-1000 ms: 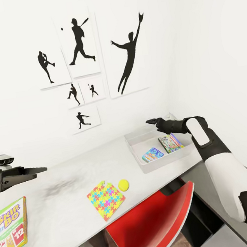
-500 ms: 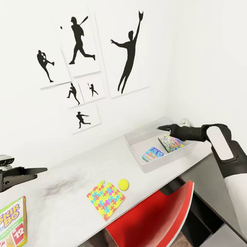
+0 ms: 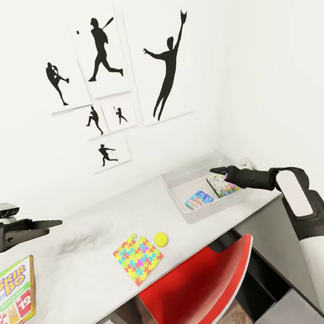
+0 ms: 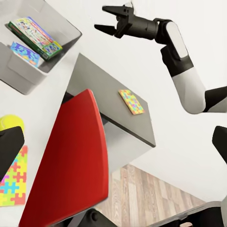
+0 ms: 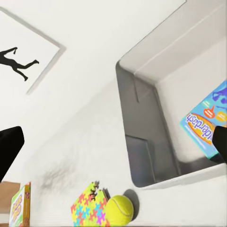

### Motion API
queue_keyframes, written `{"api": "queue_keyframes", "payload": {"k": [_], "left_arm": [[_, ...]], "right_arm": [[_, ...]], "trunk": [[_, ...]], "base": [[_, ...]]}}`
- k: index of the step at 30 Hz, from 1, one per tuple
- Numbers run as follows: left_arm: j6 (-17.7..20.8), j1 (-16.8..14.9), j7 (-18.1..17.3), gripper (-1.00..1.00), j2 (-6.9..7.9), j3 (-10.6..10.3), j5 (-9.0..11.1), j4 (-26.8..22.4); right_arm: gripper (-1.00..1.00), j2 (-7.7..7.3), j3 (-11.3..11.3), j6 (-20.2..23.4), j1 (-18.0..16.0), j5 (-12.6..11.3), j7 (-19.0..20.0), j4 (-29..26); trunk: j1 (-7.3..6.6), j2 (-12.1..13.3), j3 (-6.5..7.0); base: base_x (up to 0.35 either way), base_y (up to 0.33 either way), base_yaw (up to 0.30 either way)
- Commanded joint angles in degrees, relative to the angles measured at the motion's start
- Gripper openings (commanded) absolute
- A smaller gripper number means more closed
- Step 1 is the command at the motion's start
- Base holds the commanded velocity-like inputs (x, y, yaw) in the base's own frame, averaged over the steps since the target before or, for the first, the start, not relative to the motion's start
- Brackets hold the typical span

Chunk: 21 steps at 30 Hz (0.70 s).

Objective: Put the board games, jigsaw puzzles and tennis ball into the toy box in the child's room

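Red chair tucked under desk edge; athlete silhouette pics on wall.

On the table, the toy box sits at two o'clock with two board games inside; a jigsaw puzzle lies centre, the tennis ball just off its two o'clock edge; a third board game lies at nine o'clock
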Motion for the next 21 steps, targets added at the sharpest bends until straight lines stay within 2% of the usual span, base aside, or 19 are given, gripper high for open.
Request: {"api": "queue_keyframes", "payload": {"k": [1,12,21], "left_arm": [[0.6,-0.1,-0.2,1.00,0.03,0.0,0.0,0.0],[0.6,-0.1,-0.2,1.00,-0.05,-0.1,0.0,0.0],[0.6,-0.1,-0.2,1.00,-0.06,-0.1,0.0,0.0]], "right_arm": [[1.00,0.01,-0.1,0.3,0.0,0.4,0.4,0.0],[1.00,0.07,0.1,0.3,0.2,0.8,0.4,-0.1],[1.00,0.10,0.1,0.3,0.4,0.9,0.4,-0.1]], "trunk": [[0.03,-0.1,-0.11],[0.03,-0.1,0.17],[0.03,-0.1,0.18]], "base": [[-0.052,0.000,0.050],[-0.012,0.000,0.195],[0.000,0.000,0.030]]}}
